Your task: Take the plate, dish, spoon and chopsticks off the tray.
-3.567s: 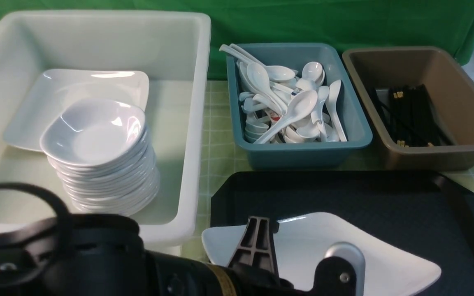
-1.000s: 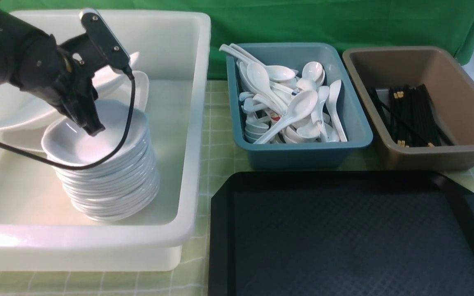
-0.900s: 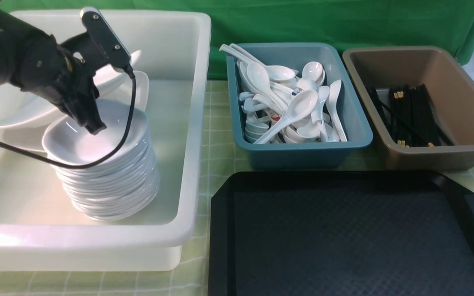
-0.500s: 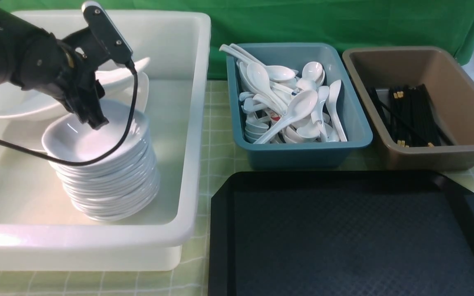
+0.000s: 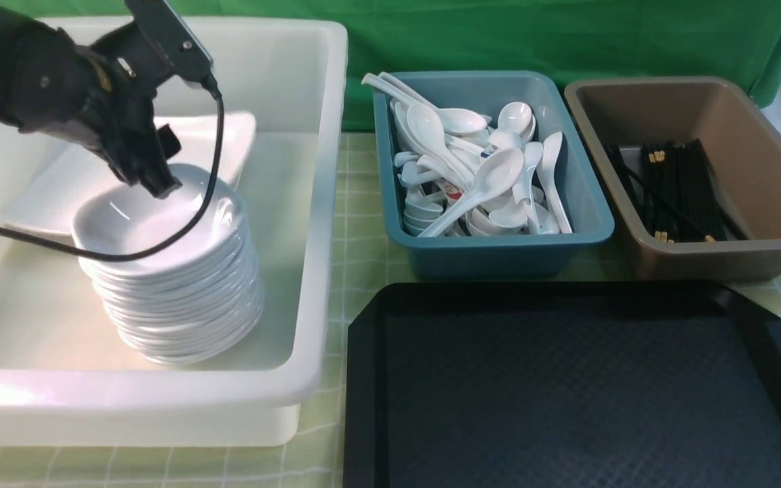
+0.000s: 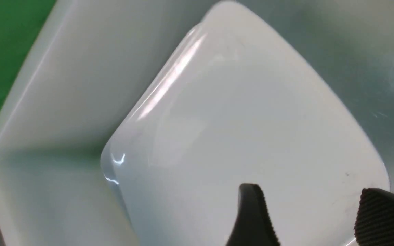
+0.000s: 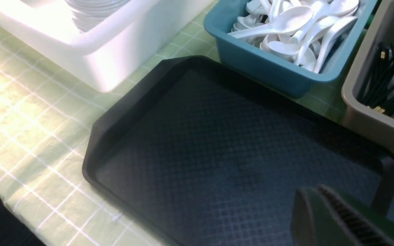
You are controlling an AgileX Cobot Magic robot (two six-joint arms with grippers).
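Note:
The black tray (image 5: 567, 393) lies bare at the front right, also seen in the right wrist view (image 7: 217, 143). The large white plate (image 5: 45, 190) rests inside the white tub, behind a stack of small dishes (image 5: 160, 224). My left gripper (image 5: 167, 166) hovers open just above the plate's near corner; the left wrist view shows the plate (image 6: 234, 119) beneath the gripper (image 6: 310, 191) with nothing between the fingers. White spoons (image 5: 485, 176) fill the teal bin. Black chopsticks (image 5: 675, 190) lie in the brown bin. My right gripper (image 7: 320, 194) is shut over the tray's corner.
The deep white tub (image 5: 326, 203) stands at the left, the teal bin (image 5: 499, 254) in the middle and the brown bin (image 5: 736, 254) at the right, all on a green checked cloth (image 5: 356, 251). A green backdrop hangs behind.
My left gripper has opened and let go of the plate, which dropped from a tilt to rest in the tub. The gripper has lifted slightly.

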